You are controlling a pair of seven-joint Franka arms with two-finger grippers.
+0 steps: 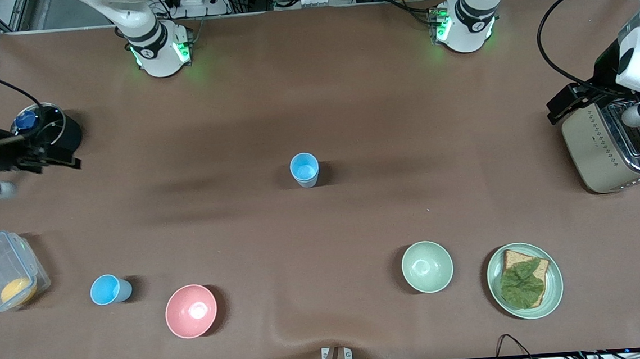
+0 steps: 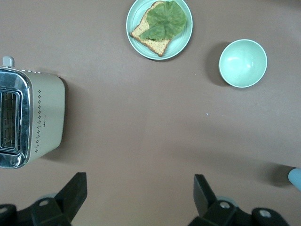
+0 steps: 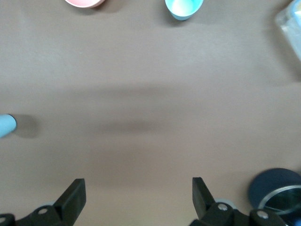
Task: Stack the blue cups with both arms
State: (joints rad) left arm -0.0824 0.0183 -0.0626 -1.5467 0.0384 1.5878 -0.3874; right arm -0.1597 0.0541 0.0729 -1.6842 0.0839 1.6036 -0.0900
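A paler grey-blue cup [image 1: 304, 170] stands upright at the middle of the table. A bright sky-blue cup [image 1: 110, 289] stands nearer the front camera toward the right arm's end, beside the pink bowl [image 1: 190, 311]. My right gripper [image 1: 48, 159] is open and empty, up in the air beside a black pot. Its wrist view shows the open gripper [image 3: 138, 183], the sky-blue cup [image 3: 183, 7] and the pale cup [image 3: 5, 125]. My left gripper [image 1: 571, 103] is open and empty, up by the toaster. Its wrist view shows the open gripper [image 2: 138, 181] and the pale cup's edge [image 2: 295, 178].
A black pot with a glass lid [image 1: 46, 131] and a clear lidded box [image 1: 3, 277] are at the right arm's end. A toaster [image 1: 619, 141], a pale green bowl [image 1: 427, 266] and a plate with bread and lettuce [image 1: 524, 280] are toward the left arm's end.
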